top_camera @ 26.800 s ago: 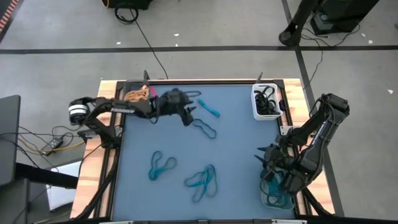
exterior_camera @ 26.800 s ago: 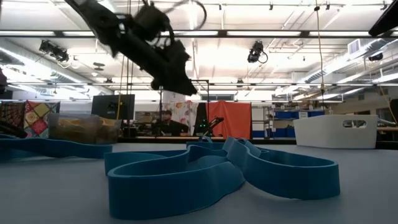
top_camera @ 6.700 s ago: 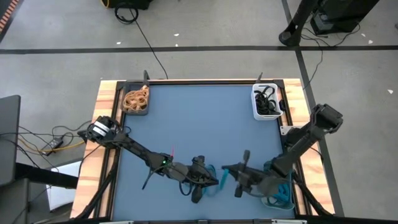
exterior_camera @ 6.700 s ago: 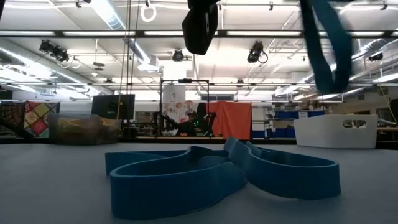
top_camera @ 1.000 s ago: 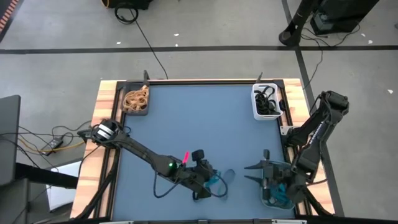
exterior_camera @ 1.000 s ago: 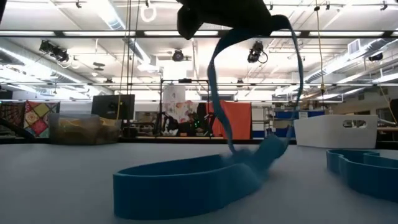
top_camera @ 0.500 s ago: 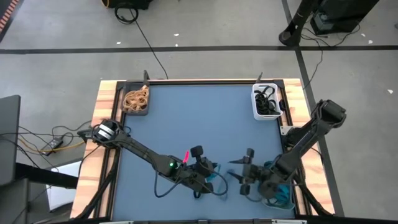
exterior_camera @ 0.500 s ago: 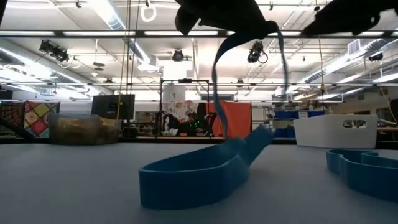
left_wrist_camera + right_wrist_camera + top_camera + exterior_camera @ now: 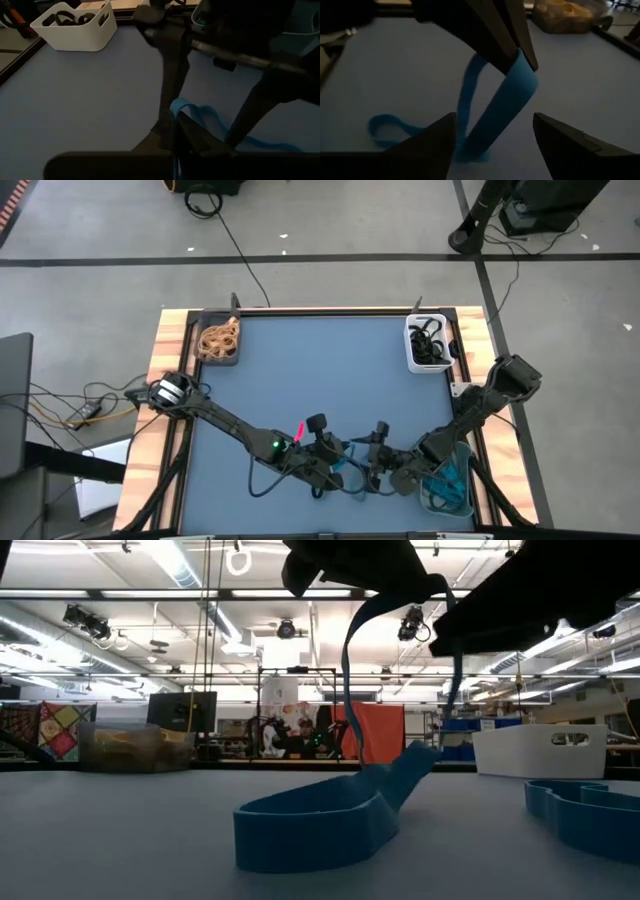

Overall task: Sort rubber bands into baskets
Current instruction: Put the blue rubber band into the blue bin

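Three baskets [image 9: 428, 343], tan, black, blue rubber bands [image 9: 218, 337] sorted inside

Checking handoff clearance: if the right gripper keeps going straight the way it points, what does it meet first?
Most likely the blue rubber band hanging from the shut left gripper; it sits between the open right gripper's fingers. Depth is unclear.

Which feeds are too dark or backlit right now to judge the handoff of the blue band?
Low view: both grippers are black silhouettes against bright ceiling lights, and the raised part of the blue rubber band is backlit too. Left wrist view: dim, the left gripper and right gripper merge into dark shapes. Right wrist view: dim and soft, yet the band shows between the right gripper's open fingers. High view: evenly lit, small detail.
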